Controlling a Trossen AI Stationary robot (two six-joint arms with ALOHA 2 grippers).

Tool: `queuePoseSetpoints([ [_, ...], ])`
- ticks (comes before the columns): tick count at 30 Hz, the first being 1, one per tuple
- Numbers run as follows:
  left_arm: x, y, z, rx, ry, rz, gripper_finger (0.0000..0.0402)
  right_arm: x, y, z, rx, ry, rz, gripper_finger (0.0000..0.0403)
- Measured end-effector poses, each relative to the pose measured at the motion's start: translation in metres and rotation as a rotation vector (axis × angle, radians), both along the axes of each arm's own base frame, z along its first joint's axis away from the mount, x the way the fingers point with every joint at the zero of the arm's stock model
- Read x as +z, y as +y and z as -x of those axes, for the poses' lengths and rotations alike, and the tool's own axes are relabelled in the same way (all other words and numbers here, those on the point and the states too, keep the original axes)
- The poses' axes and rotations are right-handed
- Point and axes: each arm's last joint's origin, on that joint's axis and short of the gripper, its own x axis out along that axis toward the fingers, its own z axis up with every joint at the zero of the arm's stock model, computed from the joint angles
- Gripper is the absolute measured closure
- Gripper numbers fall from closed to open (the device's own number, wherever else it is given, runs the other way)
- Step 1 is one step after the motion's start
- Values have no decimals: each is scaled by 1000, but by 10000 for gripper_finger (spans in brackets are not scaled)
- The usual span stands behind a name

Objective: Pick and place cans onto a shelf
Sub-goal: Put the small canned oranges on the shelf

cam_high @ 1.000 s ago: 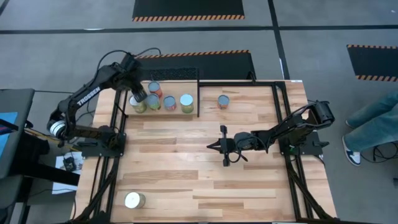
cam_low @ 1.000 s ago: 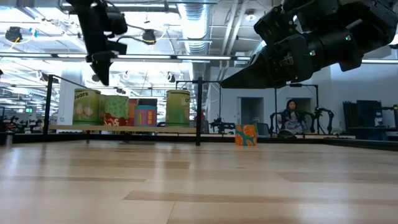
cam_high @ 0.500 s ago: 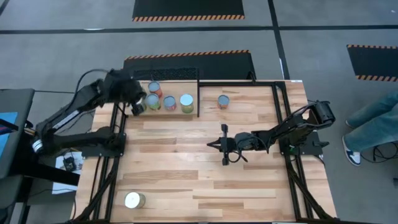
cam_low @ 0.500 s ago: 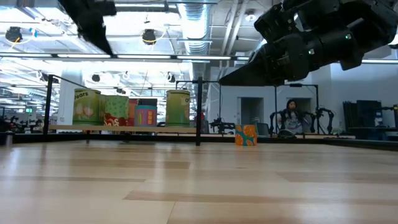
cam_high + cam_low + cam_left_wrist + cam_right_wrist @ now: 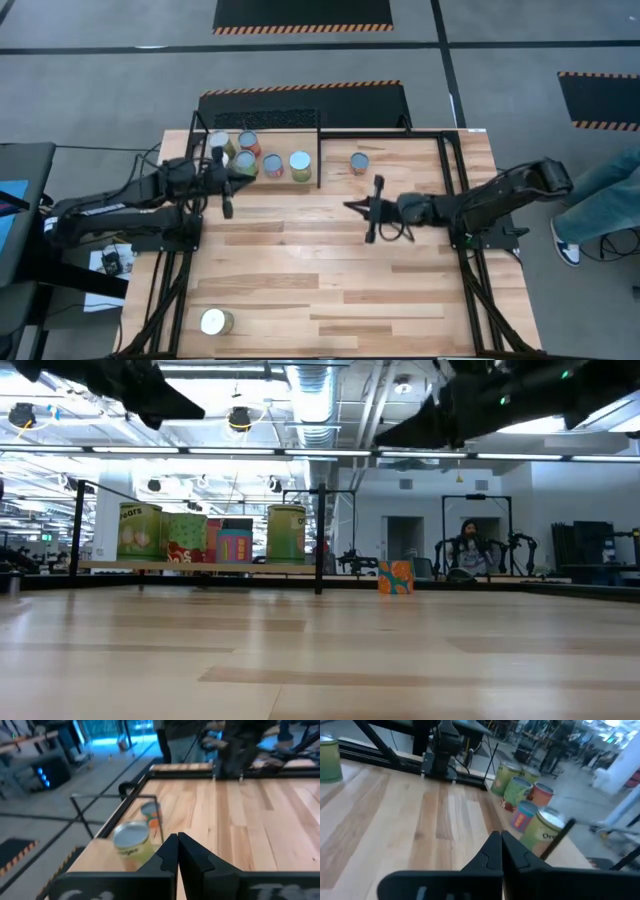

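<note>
high view: the shelf [image 5: 262, 150] sits at the far left corner of the wooden table [image 5: 330, 270]. six cans stand on it in a cluster, among them a yellow-green can [image 5: 300, 165] at the right end. one orange can [image 5: 359, 163] stands on the table to the right of the shelf. another can [image 5: 215, 322] lies near the table's near left corner. the left gripper [image 5: 226, 205] hangs just in front of the shelf, fingers together and empty. the right gripper [image 5: 372, 207] hangs over the table's middle, fingers together and empty.

low view: the shelf cans [image 5: 140, 532] stand in a row at far left; the orange can [image 5: 395, 576] stands apart on the table.

left wrist view: the fingers [image 5: 165, 860] are pressed together; a can [image 5: 132, 842] shows beyond them.

right wrist view: the fingers [image 5: 512, 852] are pressed together; the shelf cluster [image 5: 522, 802] lies ahead.
</note>
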Motion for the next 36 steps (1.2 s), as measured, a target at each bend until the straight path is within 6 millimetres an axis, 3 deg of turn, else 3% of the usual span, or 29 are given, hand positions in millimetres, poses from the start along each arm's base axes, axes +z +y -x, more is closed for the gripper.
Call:
queuePoseSetpoints([
  [7, -26, -8, -10, -52, -74, -11, 401, -16, -61, 11, -88, 51, -127, 395],
  [17, -37, -17, -12, -56, -101, -9, 401, -16, -132, 15, -398, 309, -285, 348],
  [29, -38, -22, -13, -79, -100, -3, 401, -40, -163, -13, -371, 492, -309, 238],
  [36, -38, -25, -13, -95, -98, -2, 401, -51, -173, -24, -378, 570, -310, 221],
])
